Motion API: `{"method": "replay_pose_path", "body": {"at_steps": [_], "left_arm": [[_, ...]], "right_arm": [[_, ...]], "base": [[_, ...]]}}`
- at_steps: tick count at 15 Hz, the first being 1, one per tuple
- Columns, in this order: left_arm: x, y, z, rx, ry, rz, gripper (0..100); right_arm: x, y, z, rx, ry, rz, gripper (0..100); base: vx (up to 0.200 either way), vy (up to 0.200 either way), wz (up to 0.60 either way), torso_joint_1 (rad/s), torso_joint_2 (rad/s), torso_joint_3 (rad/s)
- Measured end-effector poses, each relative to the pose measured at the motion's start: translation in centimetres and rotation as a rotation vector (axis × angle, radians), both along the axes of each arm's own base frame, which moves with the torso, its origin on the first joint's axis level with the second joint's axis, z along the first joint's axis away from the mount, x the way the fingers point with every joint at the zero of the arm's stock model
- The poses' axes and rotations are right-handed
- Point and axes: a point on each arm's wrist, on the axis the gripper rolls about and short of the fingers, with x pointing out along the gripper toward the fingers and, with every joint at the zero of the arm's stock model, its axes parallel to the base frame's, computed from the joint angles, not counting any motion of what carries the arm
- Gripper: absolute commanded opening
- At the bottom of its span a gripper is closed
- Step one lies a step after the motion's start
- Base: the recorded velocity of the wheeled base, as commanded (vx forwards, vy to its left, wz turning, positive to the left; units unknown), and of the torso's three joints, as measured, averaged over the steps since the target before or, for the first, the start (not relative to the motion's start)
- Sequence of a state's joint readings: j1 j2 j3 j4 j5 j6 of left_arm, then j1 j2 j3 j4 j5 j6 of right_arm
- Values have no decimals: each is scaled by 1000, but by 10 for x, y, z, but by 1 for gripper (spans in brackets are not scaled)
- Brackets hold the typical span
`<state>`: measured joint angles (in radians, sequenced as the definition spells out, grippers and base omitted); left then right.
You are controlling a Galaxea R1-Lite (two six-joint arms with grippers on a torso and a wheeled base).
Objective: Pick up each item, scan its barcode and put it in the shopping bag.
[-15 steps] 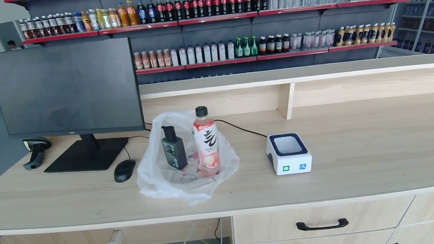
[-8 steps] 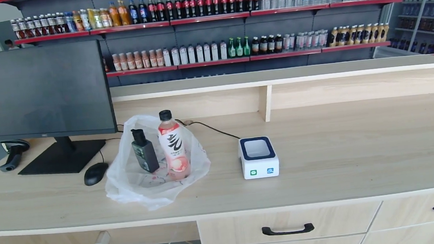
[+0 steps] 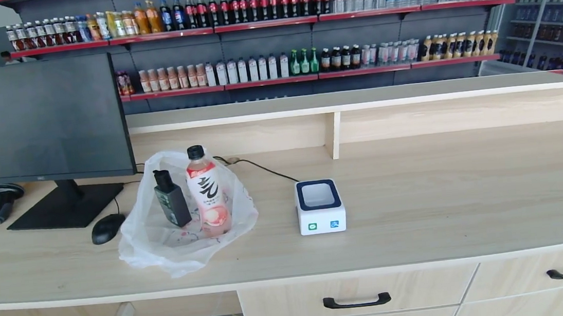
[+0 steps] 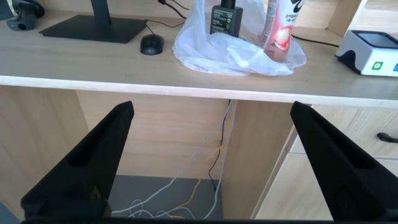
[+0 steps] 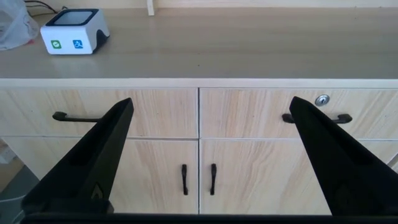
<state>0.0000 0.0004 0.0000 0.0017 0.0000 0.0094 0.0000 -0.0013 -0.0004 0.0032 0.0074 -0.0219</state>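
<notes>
Empty, wide open: left gripper (image 4: 211, 111), right gripper (image 5: 211, 104). Tall bottle (image 3: 208, 198) stood in limp shopping bag (image 3: 145, 243), above and ahead of left gripper; snagged bag could have toppled it.

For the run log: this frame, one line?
left gripper open | right gripper open | pink bottle, dark bottle in shopping bag

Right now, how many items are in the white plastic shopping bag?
2: a dark pump bottle standing left, a pink black-capped drink bottle upright beside it, right. The shopping bag could hide something flat.
</notes>
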Motion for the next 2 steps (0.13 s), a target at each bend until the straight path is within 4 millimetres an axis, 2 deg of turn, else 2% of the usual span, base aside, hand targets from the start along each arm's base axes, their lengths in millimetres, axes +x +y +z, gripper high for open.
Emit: {"method": "replay_pose_path", "body": {"at_steps": [2], "left_arm": [[0,0,0,0,0,2,100]], "right_arm": [[0,0,0,2,0,1,100]], "base": [[0,0,0,0,0,0]]}}
